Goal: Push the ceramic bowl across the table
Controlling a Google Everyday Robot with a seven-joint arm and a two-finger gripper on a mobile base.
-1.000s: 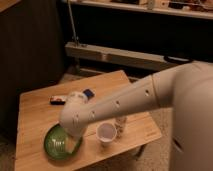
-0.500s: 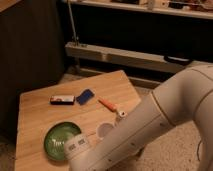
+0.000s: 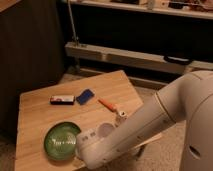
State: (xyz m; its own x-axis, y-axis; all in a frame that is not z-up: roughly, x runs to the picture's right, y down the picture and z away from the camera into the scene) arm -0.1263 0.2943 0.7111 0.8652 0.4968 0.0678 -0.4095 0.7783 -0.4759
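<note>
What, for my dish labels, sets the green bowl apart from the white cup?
The ceramic bowl is glossy green; the cup is white. The bowl is shallow and much wider than the cup. Both are round, on the table. The gripper is by the bowl's right rim.

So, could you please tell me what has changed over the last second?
The arm swung down from above the ceramic bowl to the near edge of the table; the gripper now sits beside the bowl's rim. Bowl, white cup and blue item stayed put.
</note>
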